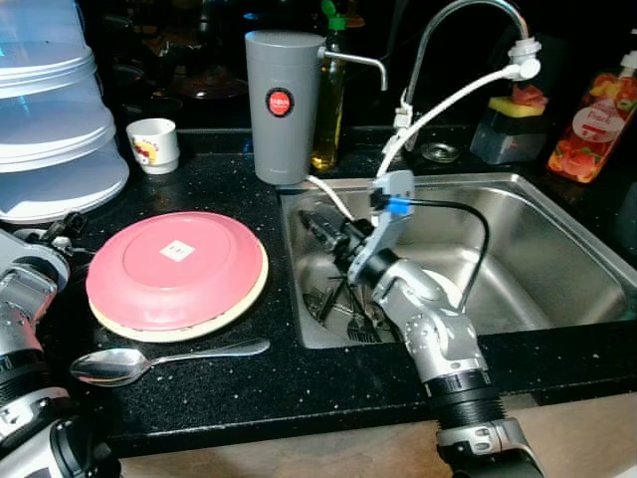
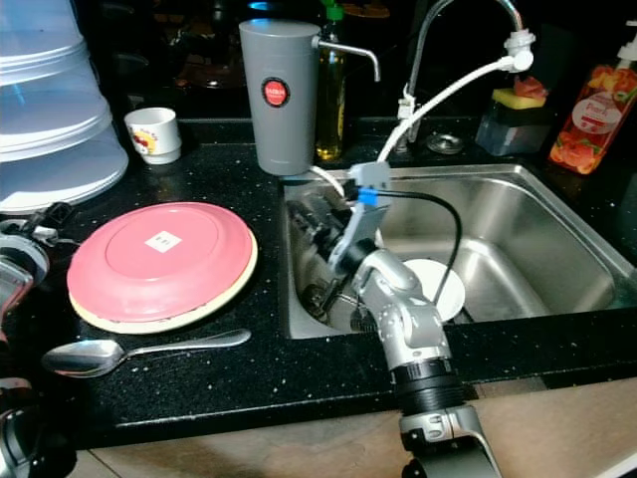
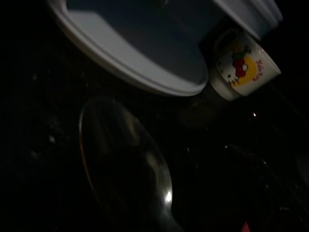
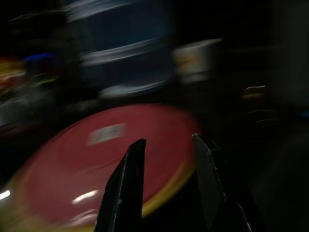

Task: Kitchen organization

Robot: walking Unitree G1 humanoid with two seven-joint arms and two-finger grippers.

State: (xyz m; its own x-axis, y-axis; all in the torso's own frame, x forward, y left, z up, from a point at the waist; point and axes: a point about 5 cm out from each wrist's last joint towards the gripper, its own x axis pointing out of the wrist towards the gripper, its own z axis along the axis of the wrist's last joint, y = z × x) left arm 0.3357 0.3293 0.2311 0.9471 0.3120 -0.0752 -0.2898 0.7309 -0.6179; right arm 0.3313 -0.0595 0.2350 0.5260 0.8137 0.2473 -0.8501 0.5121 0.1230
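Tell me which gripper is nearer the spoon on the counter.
Left. The left gripper sits at the counter's left edge, just behind the spoon. The right gripper is over the sink, beyond the pink plate.

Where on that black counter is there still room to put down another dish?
Bare counter lies between the small cup, grey canister and pink plate. Another strip runs in front of the spoon. The sink's left end is crowded by the right gripper.

A home kitchen: a black speckled countertop holds a stainless sink with a gooseneck faucet at twelve o'clock, dish soap at two o'clock, an upturned pink plate at nine.
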